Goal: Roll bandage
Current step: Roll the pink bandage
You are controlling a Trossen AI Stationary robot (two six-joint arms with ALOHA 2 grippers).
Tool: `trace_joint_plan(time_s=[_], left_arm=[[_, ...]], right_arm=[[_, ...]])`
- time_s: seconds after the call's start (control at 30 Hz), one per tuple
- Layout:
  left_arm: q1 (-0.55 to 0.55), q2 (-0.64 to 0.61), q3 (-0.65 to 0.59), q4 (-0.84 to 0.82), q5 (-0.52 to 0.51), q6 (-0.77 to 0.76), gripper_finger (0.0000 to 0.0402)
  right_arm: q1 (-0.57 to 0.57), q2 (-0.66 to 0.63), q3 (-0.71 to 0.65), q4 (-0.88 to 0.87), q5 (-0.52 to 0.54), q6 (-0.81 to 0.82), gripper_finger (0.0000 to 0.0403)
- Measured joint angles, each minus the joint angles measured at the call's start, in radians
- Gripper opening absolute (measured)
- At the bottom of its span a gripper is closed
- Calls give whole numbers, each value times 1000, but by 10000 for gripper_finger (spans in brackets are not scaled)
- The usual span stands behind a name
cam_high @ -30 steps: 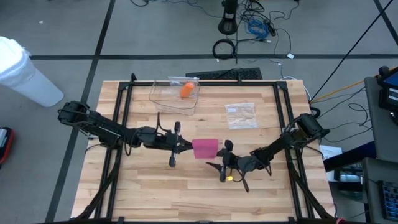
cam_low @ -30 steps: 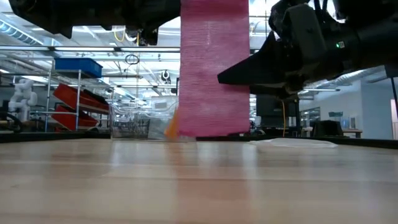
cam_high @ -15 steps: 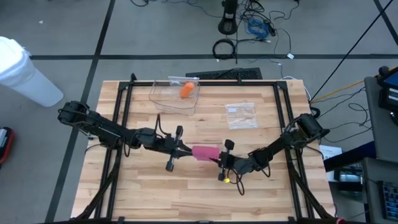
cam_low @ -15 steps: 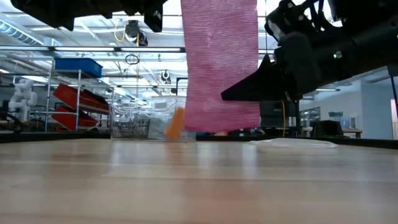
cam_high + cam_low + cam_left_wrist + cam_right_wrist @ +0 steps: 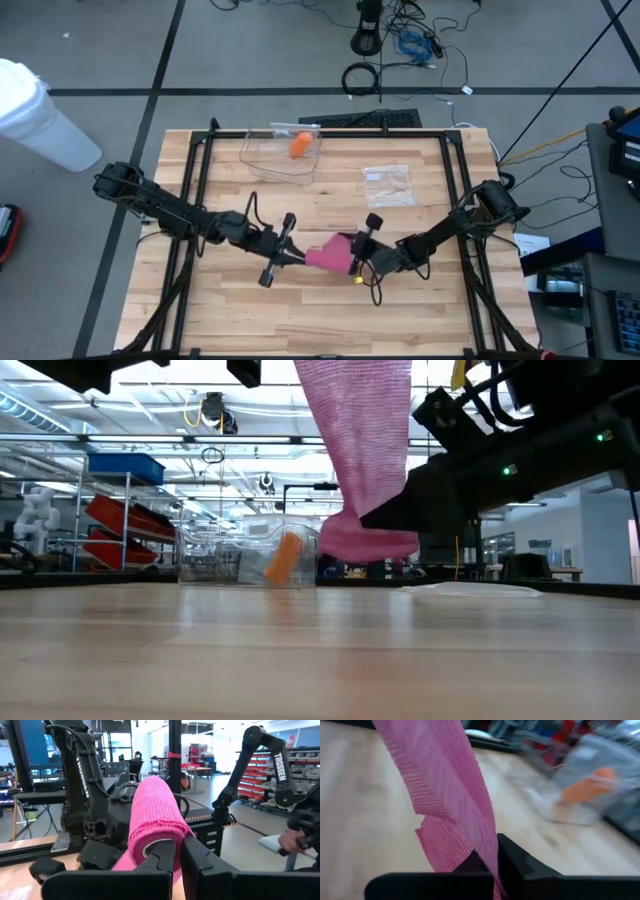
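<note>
Now right pincer [image 5: 495, 857] newly clamped on pink bandage [image 5: 326, 255].

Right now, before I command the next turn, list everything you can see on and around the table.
bandage: one, pink, held off the table centre between both arms
clear bin: one, transparent, far side of the table
orange roll: one, orange, inside the clear bin
plastic bag: one, clear, flat, right of the bin
keyboard: one, black, beyond the table's far edge
left gripper: dark, fingers shut on the bandage
right gripper: dark, fingers shut on the bandage's loose end
</note>
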Motion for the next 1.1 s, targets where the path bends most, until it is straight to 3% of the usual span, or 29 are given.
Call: trace_joint_plan(time_s=[0.2,0.47,0.73,1.1], left_arm=[[-15,0,0,-33,0,-6,9],[-34,0,0,-132,3,-8,9],[-50,0,0,-223,1,15,9],[0,0,0,-354,-37,45,9]], right_arm=[[10,-71,0,-1,94,-140,0],[1,-258,0,0,100,-390,0],[1,-404,-1,1,81,-541,0],[17,-419,51,6,-23,-617,0]])
